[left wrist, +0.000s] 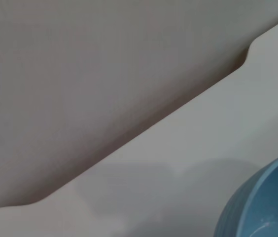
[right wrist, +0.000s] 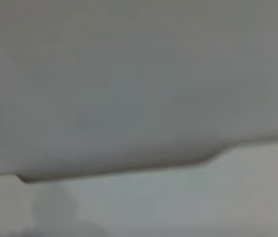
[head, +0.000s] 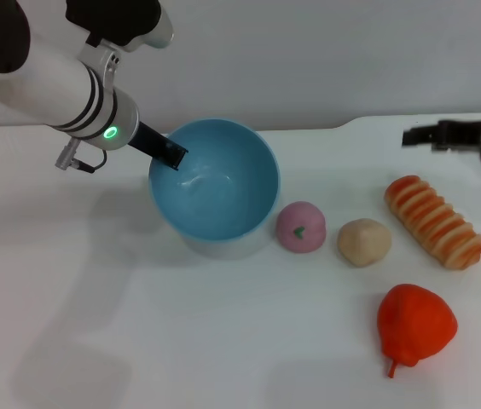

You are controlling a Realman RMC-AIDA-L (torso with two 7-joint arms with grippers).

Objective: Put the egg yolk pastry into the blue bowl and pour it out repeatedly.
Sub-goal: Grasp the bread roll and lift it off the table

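The blue bowl (head: 215, 183) is upright, its mouth facing up, and nothing lies inside it. My left gripper (head: 172, 158) is shut on the bowl's far left rim, one dark finger reaching inside. A piece of the bowl (left wrist: 262, 207) also shows in the left wrist view. The egg yolk pastry (head: 364, 242), a pale beige lump, lies on the table to the right of the bowl, beyond a pink bun (head: 300, 227). My right gripper (head: 445, 135) is far off at the back right edge.
A long orange-striped bread (head: 435, 221) lies right of the pastry. A red-orange fruit-shaped item (head: 414, 325) sits nearer the front right. The white table (head: 138, 341) runs back to a grey wall.
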